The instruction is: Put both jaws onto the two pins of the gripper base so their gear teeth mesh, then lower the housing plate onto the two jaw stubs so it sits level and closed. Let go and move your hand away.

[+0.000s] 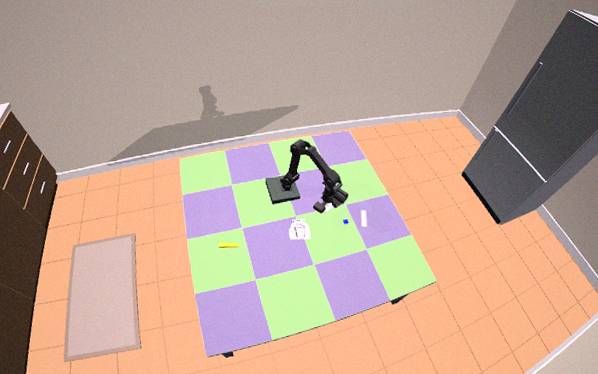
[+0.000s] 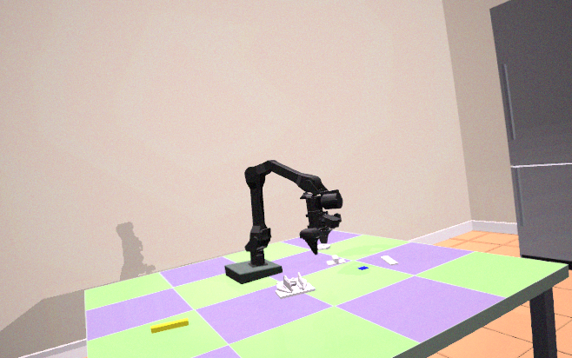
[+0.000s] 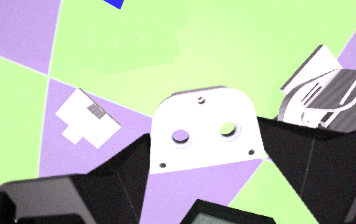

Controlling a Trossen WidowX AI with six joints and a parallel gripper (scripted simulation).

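My gripper [image 2: 321, 248] [image 3: 200, 130] is shut on the white housing plate [image 3: 205, 110], held at its two side edges above the table. The plate shows two large round holes; purple and green table show through them. The gripper base [image 1: 300, 237] [image 2: 300, 293] [image 3: 315, 70] stands on the table to the right in the wrist view, where my right finger partly hides it. Two pale jaws [image 2: 288, 284] stand on the base, side by side. Their gear teeth are too small to judge. The base lies clear of the held plate in the wrist view.
A white stepped block [image 2: 335, 261] [image 3: 87, 120] lies left of the held plate in the wrist view. A small blue square [image 1: 345, 221] [image 2: 362, 268], a white bar [image 1: 364, 218] [image 2: 389, 260] and a yellow bar [image 1: 228, 245] [image 2: 169, 326] also lie on the table.
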